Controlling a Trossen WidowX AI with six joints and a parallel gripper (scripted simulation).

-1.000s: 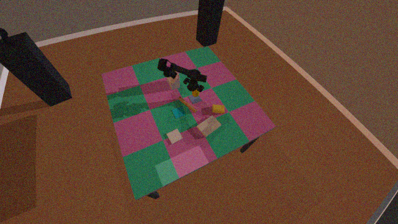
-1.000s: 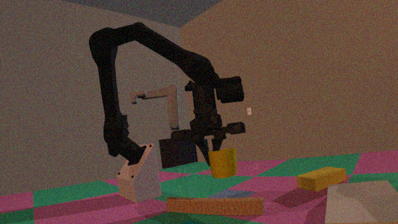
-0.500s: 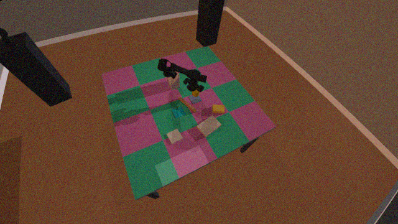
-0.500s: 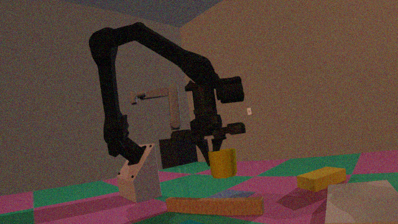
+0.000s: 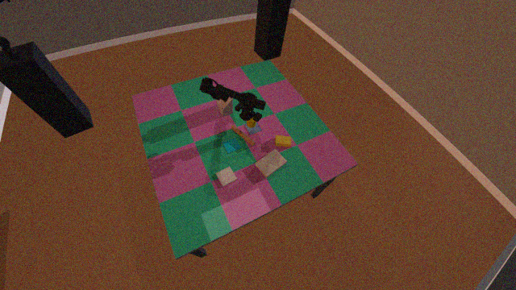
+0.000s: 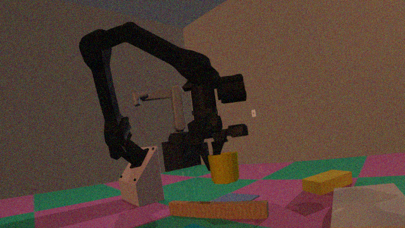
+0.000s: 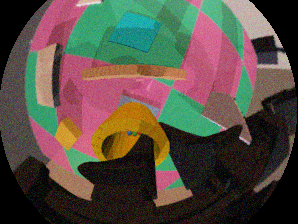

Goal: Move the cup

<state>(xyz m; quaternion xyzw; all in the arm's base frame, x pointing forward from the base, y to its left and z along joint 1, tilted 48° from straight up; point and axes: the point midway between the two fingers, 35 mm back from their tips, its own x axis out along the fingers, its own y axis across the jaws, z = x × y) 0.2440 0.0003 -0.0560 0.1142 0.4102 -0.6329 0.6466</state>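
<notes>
The yellow cup [image 5: 251, 122] [image 6: 224, 168] [image 7: 131, 114] is in the air, upright or nearly so, above the blue-grey pad [image 5: 255, 129] [image 6: 238, 197] [image 7: 127, 99]. My gripper [image 5: 251, 118] [image 6: 214, 156] [image 7: 154, 126] is shut on the cup's wall, with one finger reaching inside the rim. Small marbles [image 7: 131, 133] show inside the cup in the wrist view; the finger hides part of the inside. The cyan pad [image 5: 231, 146] [image 6: 193, 226] [image 7: 135, 31] lies flat beyond the orange bar, with nothing on it.
The long orange bar [image 5: 243, 135] [image 6: 218, 209] [image 7: 135, 73] lies between the two pads. A yellow block [image 5: 283, 141] [image 6: 327, 182] [image 7: 68, 133] and a large beige block [image 5: 271, 163] [image 6: 367, 204] [image 7: 46, 75] stand to one side. A smaller beige block [image 5: 226, 176] is past the cyan pad.
</notes>
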